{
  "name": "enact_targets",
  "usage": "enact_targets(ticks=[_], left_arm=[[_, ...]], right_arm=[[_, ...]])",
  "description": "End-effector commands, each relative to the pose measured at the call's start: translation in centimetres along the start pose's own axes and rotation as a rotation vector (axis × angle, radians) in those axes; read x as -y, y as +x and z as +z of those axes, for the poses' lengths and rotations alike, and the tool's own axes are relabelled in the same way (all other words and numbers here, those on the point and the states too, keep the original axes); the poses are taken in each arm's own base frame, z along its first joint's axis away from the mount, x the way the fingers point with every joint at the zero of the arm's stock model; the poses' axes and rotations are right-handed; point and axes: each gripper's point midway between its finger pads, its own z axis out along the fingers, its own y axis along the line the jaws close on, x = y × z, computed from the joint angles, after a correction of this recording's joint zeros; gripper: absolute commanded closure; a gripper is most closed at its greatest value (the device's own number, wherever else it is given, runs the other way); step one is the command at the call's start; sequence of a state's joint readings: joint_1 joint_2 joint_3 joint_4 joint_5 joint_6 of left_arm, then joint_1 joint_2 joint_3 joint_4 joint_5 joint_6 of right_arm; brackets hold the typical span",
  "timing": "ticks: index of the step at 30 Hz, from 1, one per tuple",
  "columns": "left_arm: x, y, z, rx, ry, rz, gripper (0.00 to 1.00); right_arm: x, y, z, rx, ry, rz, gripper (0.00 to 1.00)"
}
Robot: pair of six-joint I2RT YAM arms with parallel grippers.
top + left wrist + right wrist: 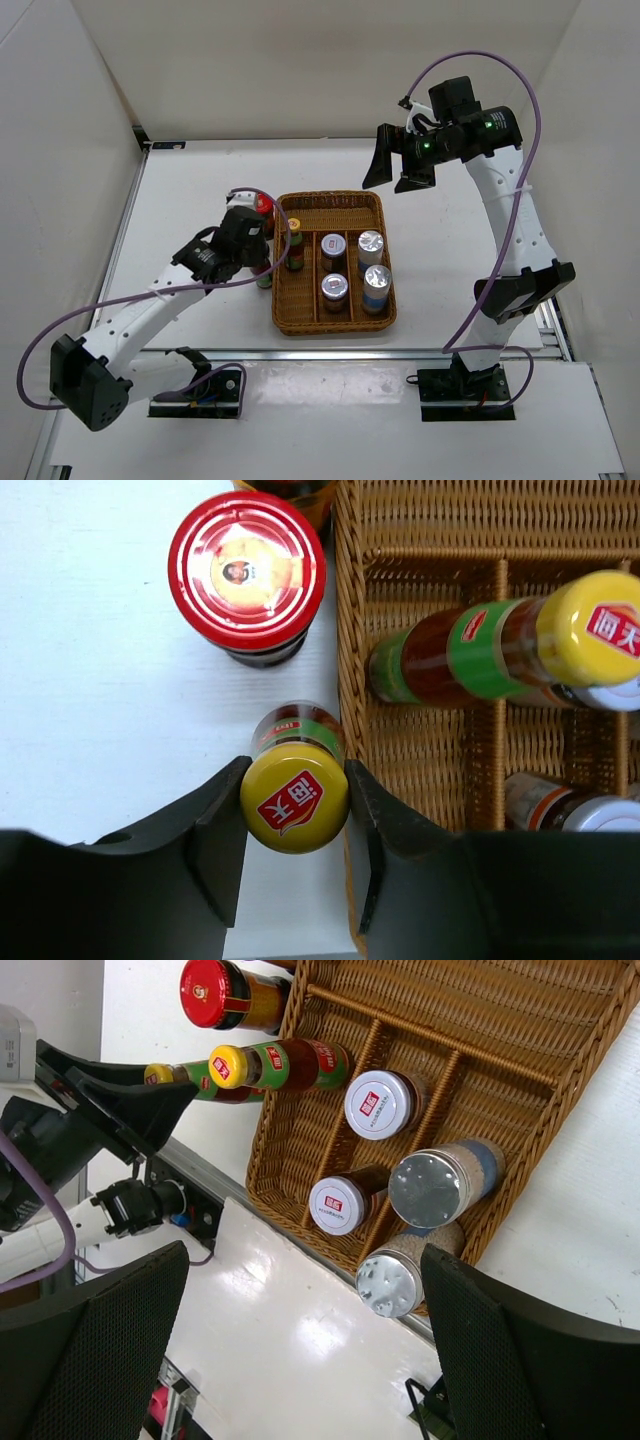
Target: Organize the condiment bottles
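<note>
- Your left end effector point(298, 780) is pinching the yellow-capped bottle point(295, 798) by its cap, with one finger pressed to each side. The bottle is upright over the desk point(90, 680), outside the tray. Whether its base has left the surface cannot be told.
- Just to the right of that end effector runs the outer wall of the wicker tray point(345, 630). Straight ahead, just beyond the gripped bottle, a red-lidded jar point(246, 572) stands on the desk.
- Ahead and to the right, in the tray's nearest lane, stands a second yellow-capped bottle point(590, 625). Four silver- and white-topped jars point(371, 243) fill the two lanes beyond it.
- Your right end effector point(398, 170) is spread wide with nothing between its fingers. It hangs high, with the tray below it.
- The step in hand looks like the pick: the grip is made and the carry has not begun.
- Next, lift straight up until the base would clear the tray wall. Then move right and lower the bottle into the free part of the lane beside its twin.
- Keep clear of the red-lidded jar ahead. The round cap could slip or swing the bottle.
</note>
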State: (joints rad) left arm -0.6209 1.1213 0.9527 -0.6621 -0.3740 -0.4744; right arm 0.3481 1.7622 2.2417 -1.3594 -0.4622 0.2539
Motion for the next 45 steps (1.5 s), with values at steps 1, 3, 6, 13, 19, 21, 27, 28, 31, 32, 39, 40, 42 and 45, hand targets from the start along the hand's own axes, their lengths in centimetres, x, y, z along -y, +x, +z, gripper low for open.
enact_targets(ticks=[1,3,6,13,19,21,27,28,31,32,39,40,42,45], left_arm=[[1.0,-2.9,-2.2,0.093,0.066,-0.026,0.78],[0.7,-4.8,-3.6,0.144,0.06,-0.036,0.85],[0.3,-6.6,-5.7,0.191,0.064,-0.033,0.88],[1.3,-11.2,-10.8,0.311,0.175,0.0,0.88],[3.5,-10.0,-11.0,0.259,0.284,-0.005,0.88],[4.0,-8.4,-10.8,0.227,0.308,-0.018,0.88],[4.9,-5.4,-9.8,0.144,0.338,-0.048,0.88],[5.2,-5.2,-9.6,0.134,0.341,-0.04,0.88],[5.7,-4.2,-8.6,0.097,0.334,-0.046,0.88],[5.9,-3.6,-8.2,0.08,0.332,-0.034,0.88],[6.7,-1.7,-5.6,0.016,0.278,-0.019,0.88],[6.5,-1.3,-5.1,0.007,0.255,-0.026,0.88],[6.6,-0.7,-4.7,-0.008,0.241,-0.022,0.88],[6.4,0.0,-3.8,-0.023,0.204,-0.012,0.87]], right_arm=[[0.1,4.8,-1.5,-0.179,0.024,0.1,0.0],[0.1,4.8,-1.5,-0.179,0.024,0.1,0.0],[0.1,4.8,-1.2,-0.189,0.017,0.106,0.0],[0.0,4.6,-1.1,-0.19,0.008,0.107,0.0],[-0.2,4.6,-1.1,-0.192,-0.003,0.108,0.0],[-0.2,4.6,-1.1,-0.192,-0.003,0.108,0.0],[-0.1,4.8,-1.0,-0.2,-0.001,0.113,0.0],[0.0,4.9,-0.8,-0.208,0.001,0.117,0.0],[0.0,4.9,-0.8,-0.208,0.001,0.117,0.0],[0.0,4.9,-0.8,-0.208,0.001,0.117,0.0],[0.0,5.1,-1.0,-0.208,0.001,0.117,0.0],[0.0,5.1,-1.0,-0.208,0.001,0.117,0.0],[0.1,5.2,-0.9,-0.215,0.003,0.122,0.0],[0.1,5.2,-0.9,-0.215,0.003,0.122,0.0]])
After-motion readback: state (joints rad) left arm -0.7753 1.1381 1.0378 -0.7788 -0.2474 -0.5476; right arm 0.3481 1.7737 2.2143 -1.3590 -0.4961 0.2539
